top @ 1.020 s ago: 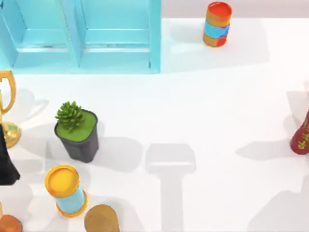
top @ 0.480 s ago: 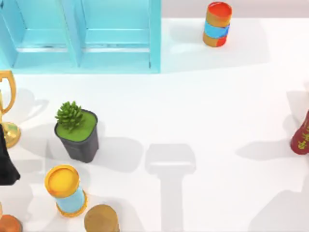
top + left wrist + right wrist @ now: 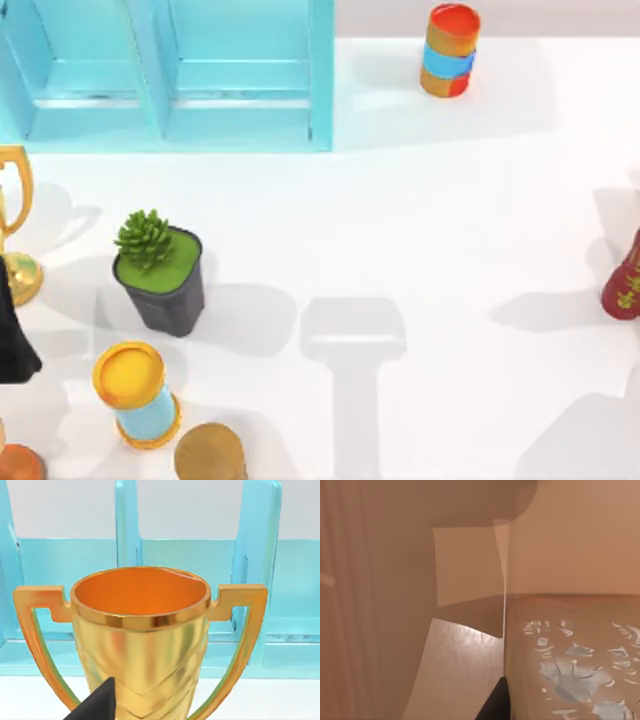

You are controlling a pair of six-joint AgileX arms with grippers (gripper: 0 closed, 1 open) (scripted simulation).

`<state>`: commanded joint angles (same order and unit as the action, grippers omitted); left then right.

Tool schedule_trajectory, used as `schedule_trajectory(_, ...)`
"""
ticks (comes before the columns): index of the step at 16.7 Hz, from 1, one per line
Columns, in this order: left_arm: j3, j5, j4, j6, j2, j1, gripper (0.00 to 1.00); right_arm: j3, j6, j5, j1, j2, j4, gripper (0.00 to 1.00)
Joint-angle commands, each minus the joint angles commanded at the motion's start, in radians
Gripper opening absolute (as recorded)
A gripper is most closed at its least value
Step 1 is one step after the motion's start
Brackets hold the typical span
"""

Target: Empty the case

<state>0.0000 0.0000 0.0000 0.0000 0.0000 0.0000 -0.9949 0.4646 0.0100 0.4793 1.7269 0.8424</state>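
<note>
Cyan case (image 3: pixel 240 90); one gold trophy (image 3: pixel 140 635), one potted plant (image 3: pixel 160 275).

We see a rendered tabletop test scene rather than any real room: a plain white table (image 3: pixel 420 220) with flat, clean shading and soft shadows. At the frame's upper left stands the cyan case (image 3: pixel 170 75), and scattered props such as a gold trophy (image 3: pixel 140 635), a potted plant (image 3: pixel 160 270) and 2 coloured cans surround it.
</note>
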Motion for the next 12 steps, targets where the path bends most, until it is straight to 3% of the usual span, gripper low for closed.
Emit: schedule_trajectory(12, 0.000, 0.000, 0.000, 0.000, 0.000, 0.000, 1.00, -0.037, 0.001, 0.000, 0.002, -0.007, 0.039, 0.00)
